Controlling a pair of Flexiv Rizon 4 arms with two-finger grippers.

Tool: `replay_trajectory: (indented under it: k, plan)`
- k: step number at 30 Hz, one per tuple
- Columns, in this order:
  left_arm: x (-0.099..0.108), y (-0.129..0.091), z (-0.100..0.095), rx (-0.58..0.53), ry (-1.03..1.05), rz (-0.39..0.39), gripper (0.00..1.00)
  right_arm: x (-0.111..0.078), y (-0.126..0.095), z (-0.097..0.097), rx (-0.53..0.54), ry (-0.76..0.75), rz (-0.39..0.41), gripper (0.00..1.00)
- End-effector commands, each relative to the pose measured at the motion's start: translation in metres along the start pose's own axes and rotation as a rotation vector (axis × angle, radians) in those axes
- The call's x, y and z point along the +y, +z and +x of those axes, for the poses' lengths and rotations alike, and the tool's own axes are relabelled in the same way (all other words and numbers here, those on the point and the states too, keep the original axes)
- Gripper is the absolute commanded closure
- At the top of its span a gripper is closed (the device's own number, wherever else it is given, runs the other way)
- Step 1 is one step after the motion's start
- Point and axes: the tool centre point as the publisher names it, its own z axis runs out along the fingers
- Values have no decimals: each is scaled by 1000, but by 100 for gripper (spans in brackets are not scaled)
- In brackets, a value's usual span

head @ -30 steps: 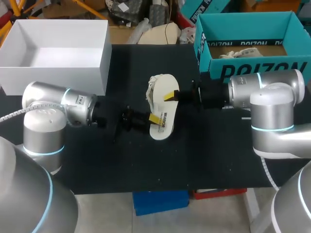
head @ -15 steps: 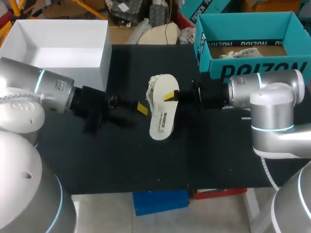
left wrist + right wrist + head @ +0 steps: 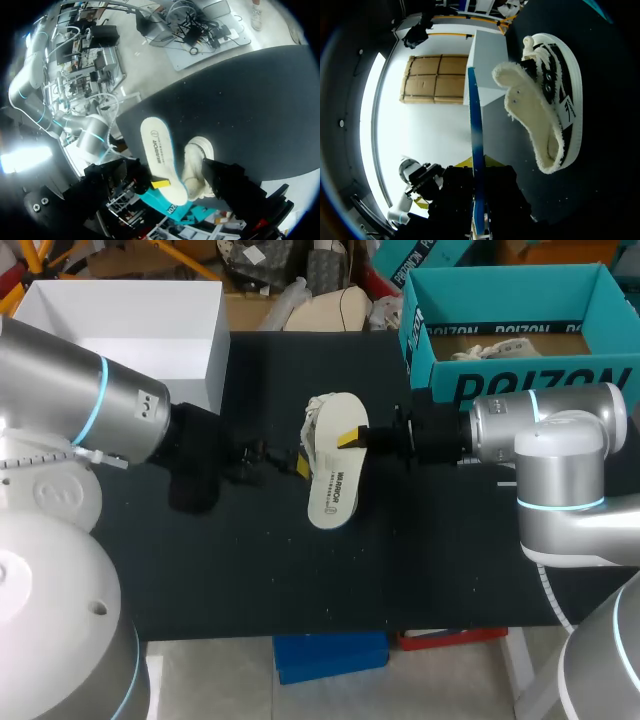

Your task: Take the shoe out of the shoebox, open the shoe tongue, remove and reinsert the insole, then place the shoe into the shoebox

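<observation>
The right gripper [image 3: 354, 438], reaching in from the frame's right, is judged to be clamped on the insole [image 3: 332, 485]. One yellow tip is pressed on the insole [image 3: 156, 150], and its partner is hidden behind the insole. The insole is thereby held over the shoe at the middle of the black table [image 3: 450, 560]. Its printed face is turned toward the head camera. The left gripper [image 3: 298, 462] is seen just beside the shoe's left edge; it is open. The teal shoebox [image 3: 520, 388] stands at upper right, and the shoe is outside it.
</observation>
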Motion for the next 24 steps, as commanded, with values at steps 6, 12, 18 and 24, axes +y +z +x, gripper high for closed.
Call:
replay_trajectory:
  k: [6,12,18,24]
  plan:
    - [1,7,-10,424,-65,63,0,-1,1,0,-1,0,-4,100]
    - [12,13,-19,522,-135,83,0,-1,1,0,-1,0,-4,100]
    - [19,15,-25,610,-140,93,0,-1,1,0,-1,0,-4,100]
    - [18,14,-25,658,-217,107,0,-1,1,0,-1,0,-4,100]
